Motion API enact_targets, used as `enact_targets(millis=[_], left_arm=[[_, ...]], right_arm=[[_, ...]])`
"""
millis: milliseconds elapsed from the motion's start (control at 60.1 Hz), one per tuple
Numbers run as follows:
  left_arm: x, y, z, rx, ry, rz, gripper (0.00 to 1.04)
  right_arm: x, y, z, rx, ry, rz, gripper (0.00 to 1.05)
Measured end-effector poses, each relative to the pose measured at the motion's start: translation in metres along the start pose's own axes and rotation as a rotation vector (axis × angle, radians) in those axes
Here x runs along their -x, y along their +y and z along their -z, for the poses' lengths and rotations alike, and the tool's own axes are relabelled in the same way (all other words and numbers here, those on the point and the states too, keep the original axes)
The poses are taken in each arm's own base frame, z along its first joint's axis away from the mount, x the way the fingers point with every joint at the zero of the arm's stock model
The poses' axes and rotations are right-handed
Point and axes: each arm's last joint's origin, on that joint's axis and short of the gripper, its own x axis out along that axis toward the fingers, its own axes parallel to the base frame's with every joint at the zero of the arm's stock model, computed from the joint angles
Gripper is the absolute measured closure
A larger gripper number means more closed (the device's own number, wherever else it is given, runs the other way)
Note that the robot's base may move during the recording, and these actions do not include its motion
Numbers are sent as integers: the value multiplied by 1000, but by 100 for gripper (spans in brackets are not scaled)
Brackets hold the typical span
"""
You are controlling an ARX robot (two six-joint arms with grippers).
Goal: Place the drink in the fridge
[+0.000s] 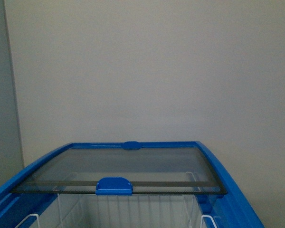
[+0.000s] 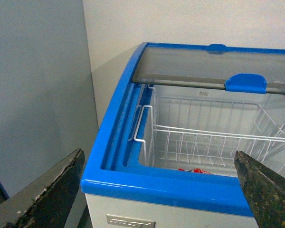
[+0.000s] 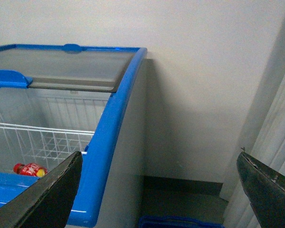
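Fridge (image 1: 228, 190) lid slid to the far half, near half open. Drink (image 3: 31, 169), a red-labelled bottle, already lies low inside, under the wire basket (image 2: 213, 142). Likely light, rigid, slick; you'd grip its mid-body. Left gripper (image 2: 161, 190) and right gripper (image 3: 156, 190) spread wide, empty.

Three cameras, all on one fridge (image 1: 228, 190).
Front view looks level across the glass lid (image 1: 128, 166) toward the wall; both wrist views sit near opposite front corners, sharing the lid's blue handle (image 2: 245, 83).
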Motion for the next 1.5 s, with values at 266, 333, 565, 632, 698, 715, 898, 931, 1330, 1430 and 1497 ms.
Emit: enact_targets(millis=[266, 333, 565, 632, 698, 715, 898, 931, 1330, 1430, 1497], left_arm=[[0, 0, 0, 0, 0, 0, 8], [0, 0, 0, 0, 0, 0, 8], [0, 0, 0, 0, 0, 0, 8], [0, 0, 0, 0, 0, 0, 8], [0, 0, 0, 0, 0, 0, 8], [0, 0, 0, 0, 0, 0, 8], [0, 0, 0, 0, 0, 0, 8], [0, 0, 0, 0, 0, 0, 8], [0, 0, 0, 0, 0, 0, 8], [0, 0, 0, 0, 0, 0, 8], [0, 0, 0, 0, 0, 0, 8]], right_arm=[[0, 0, 0, 0, 0, 0, 7], [0, 0, 0, 0, 0, 0, 7], [0, 0, 0, 0, 0, 0, 7], [0, 0, 0, 0, 0, 0, 7], [0, 0, 0, 0, 0, 0, 7], [0, 0, 0, 0, 0, 0, 7], [0, 0, 0, 0, 0, 0, 7], [0, 0, 0, 0, 0, 0, 7], [0, 0, 0, 0, 0, 0, 7], [0, 0, 0, 0, 0, 0, 7], [0, 0, 0, 0, 0, 0, 7]])
